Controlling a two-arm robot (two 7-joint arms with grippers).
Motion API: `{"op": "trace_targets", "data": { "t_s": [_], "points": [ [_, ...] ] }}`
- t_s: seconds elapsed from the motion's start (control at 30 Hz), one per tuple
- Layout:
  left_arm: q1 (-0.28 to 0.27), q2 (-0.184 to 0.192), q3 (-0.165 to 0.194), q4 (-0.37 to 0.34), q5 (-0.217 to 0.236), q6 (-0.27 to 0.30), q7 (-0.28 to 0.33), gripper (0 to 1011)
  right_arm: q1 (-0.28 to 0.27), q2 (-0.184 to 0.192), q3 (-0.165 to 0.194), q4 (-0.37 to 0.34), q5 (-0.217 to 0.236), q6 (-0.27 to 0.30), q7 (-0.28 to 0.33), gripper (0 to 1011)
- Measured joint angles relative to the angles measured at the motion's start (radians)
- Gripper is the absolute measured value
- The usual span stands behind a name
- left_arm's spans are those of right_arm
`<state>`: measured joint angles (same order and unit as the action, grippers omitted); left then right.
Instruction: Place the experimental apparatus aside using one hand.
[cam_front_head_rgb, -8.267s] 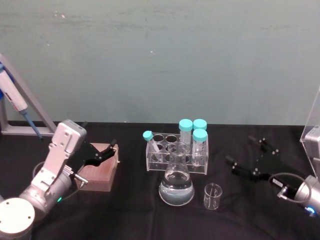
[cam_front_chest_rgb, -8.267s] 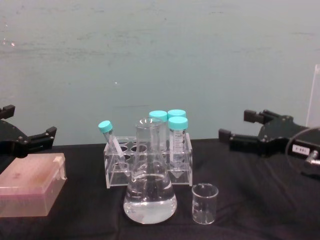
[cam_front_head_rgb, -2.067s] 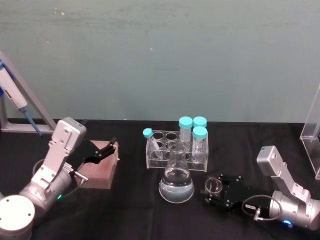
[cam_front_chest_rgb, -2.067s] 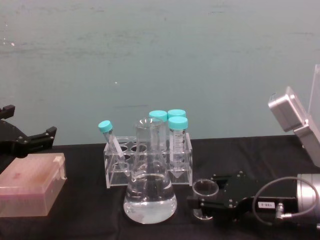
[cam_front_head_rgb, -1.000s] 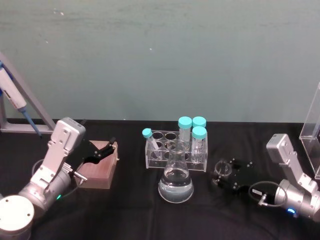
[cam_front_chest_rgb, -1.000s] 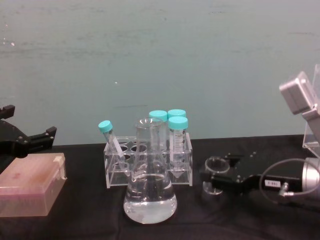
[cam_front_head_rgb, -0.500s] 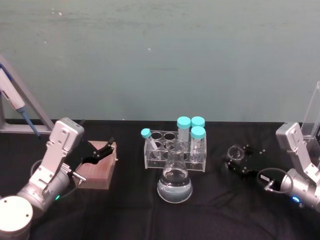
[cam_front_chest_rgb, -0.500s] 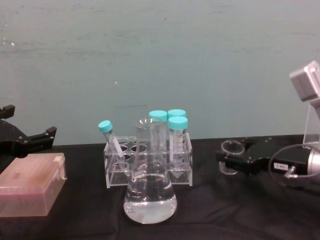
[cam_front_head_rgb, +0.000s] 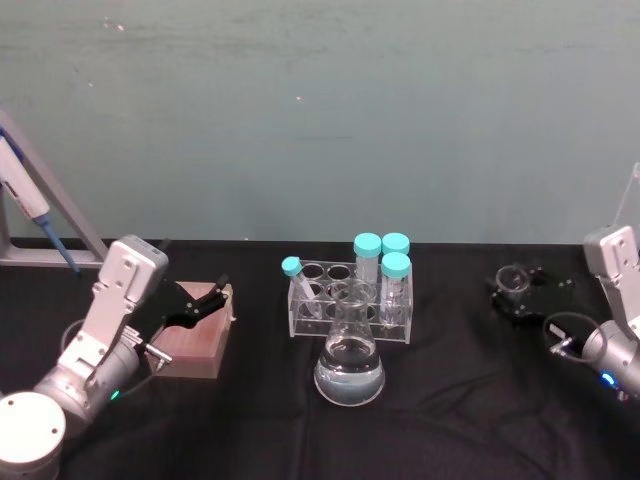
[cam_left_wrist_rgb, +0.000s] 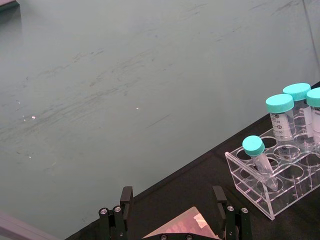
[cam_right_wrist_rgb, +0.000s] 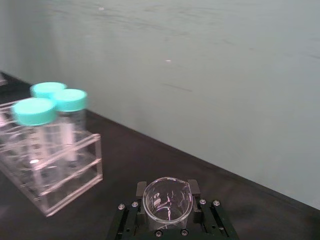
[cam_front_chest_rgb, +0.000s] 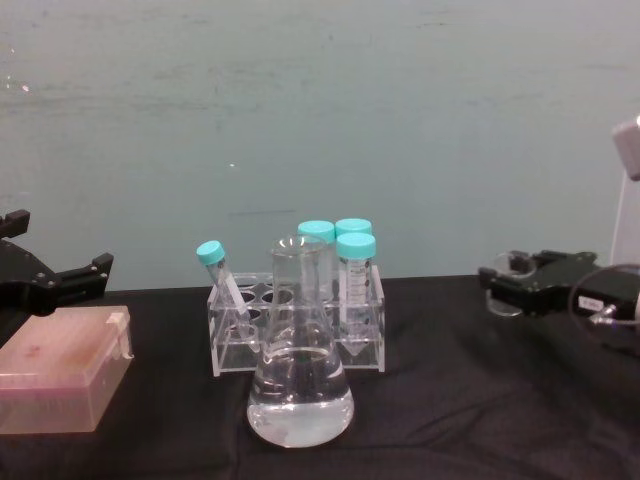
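**A:** Item one. What had moved?

**B:** Small glass beaker (cam_front_head_rgb: 511, 277). Earlier it was just right of the conical flask (cam_front_head_rgb: 350, 368), near the centre. It had since travelled to the far right of the black cloth (cam_front_head_rgb: 450, 410), well apart from the flask. Carrier: right gripper (cam_front_head_rgb: 516, 288), fingers pinched on the beaker's wall, mouth upward. Whether its base cleared the cloth, I could not tell.

**A:** Meaning for the task?

**B:** By my reading, one piece of three was nearly set aside, with the release outstanding. The flask, with liquid in it, and the tube rack (cam_front_head_rgb: 349, 300) with its four teal-capped tubes (cam_front_head_rgb: 396, 265) were unmoved. The rack stood just behind the flask.

**A:** Left side?

**B:** Left gripper (cam_front_head_rgb: 200, 300), fingers spread, holding nothing, parked over the pink box (cam_front_head_rgb: 195, 345) as before.

**A:** Edges and room?

**B:** Right: a clear panel (cam_front_head_rgb: 633, 215) stood at the scene's right edge, near the gripper. I judged there was little room left that way. Middle: bare cloth lay open between rack and beaker, and along the near side. Far: the wall closed in behind the rack. Left: the box, then a pipette stand (cam_front_head_rgb: 40, 215).
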<state>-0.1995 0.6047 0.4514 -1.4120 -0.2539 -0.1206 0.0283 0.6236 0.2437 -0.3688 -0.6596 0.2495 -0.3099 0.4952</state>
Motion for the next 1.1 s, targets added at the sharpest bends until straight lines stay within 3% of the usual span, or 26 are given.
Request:
{"op": "trace_targets", "data": {
  "t_s": [0.67,1.1],
  "points": [
    [0.0,0.0,0.0,0.0,0.0,0.0,0.0,1000,0.025,-0.037,0.096,0.053,-0.045,0.049,-0.206,502],
    [0.0,0.0,0.0,0.0,0.0,0.0,0.0,1000,0.022,-0.063,0.134,0.058,-0.072,0.072,-0.279,501]
  ]
}}
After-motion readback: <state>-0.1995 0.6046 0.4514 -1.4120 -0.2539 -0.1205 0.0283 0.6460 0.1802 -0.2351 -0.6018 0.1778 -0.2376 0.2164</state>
